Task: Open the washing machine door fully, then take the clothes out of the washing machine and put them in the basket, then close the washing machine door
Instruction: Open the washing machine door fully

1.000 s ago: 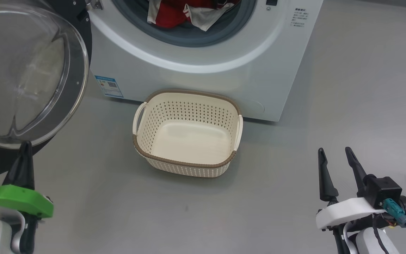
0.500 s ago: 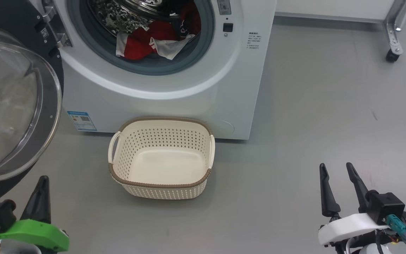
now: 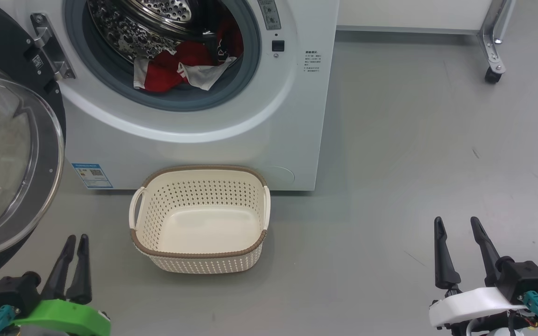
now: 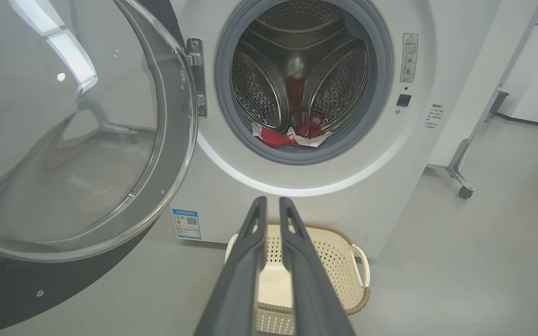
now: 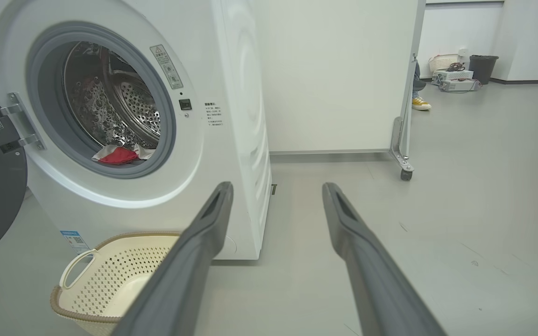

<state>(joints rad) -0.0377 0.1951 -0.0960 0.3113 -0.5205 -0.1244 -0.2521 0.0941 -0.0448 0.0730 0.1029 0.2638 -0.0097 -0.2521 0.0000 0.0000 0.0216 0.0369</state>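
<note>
The washing machine door (image 3: 12, 163) stands open at the left of the washing machine (image 3: 259, 140). The red and white clothes (image 3: 166, 74) lie at the drum's front edge. The empty basket (image 3: 199, 255) stands on the floor (image 3: 390, 186), just in front of the machine. The left gripper (image 3: 76, 240) has narrow jaws and the right gripper (image 3: 456, 220) has wide jaws. Both hold nothing.

The left end effector (image 3: 77, 237) is now clear of the washing machine door (image 3: 7, 163), which sits just up-left of it. Its fingers have parted slightly. The head view has shifted.
</note>
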